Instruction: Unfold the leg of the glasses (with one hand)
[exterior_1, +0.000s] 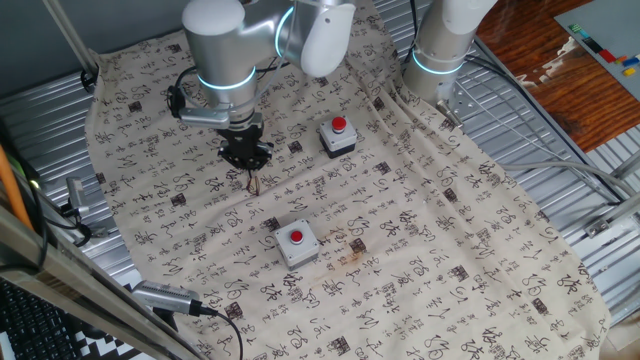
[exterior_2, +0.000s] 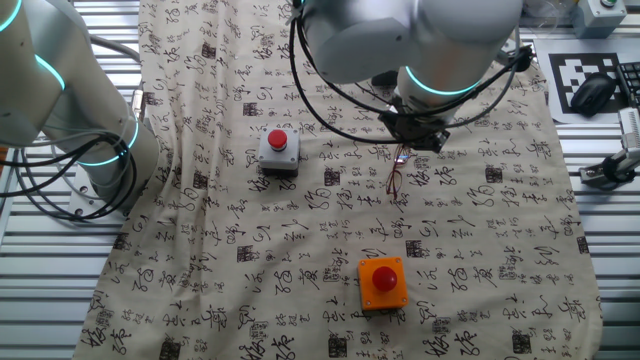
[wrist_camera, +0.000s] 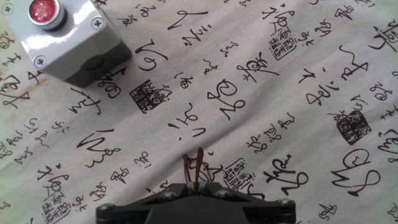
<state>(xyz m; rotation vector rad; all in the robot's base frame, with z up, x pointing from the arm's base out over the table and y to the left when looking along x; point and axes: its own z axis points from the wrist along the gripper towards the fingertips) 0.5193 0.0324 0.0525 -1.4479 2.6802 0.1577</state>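
You had the gripper (exterior_1: 246, 157) low over the cloth (exterior_1: 420, 250), w/ the glasses (exterior_1: 253, 182) hanging or standing just below its fingertips. In the hand view the thin reddish-brown wire of the glasses (wrist_camera: 194, 168) ran up into the gap between the fingers (wrist_camera: 163, 198), which were drawn in close together. So by my read you were pinched on the frame, though the contact itself was hidden behind the finger bodies. In the other fixed view the glasses (exterior_2: 396, 180) showed as a narrow dark sliver below the gripper (exterior_2: 412, 140), lower end at or near the cloth (exterior_2: 200, 250); can't say if it touched.

Progress, as a judgement: grasp looked made, but you hadn't got a leg clearly swung out. The frame read as a slim bundle in all three views, too small to tell a leg apart from the lens rims. So the unfolding itself prob. remained, or was only beginning.

Writing: the cloth was printed all over w/ black brush-style characters and small square seal marks; you couldn't read any as words at this res. No brand visible on the arm. The grey button box (exterior_1: 296, 243), the second button box (exterior_1: 337, 137) and the orange-faced box (exterior_2: 383, 283) showed no legible labels. A black-white fiducial tag (exterior_2: 582, 82) sat at the table corner in the other fixed view.
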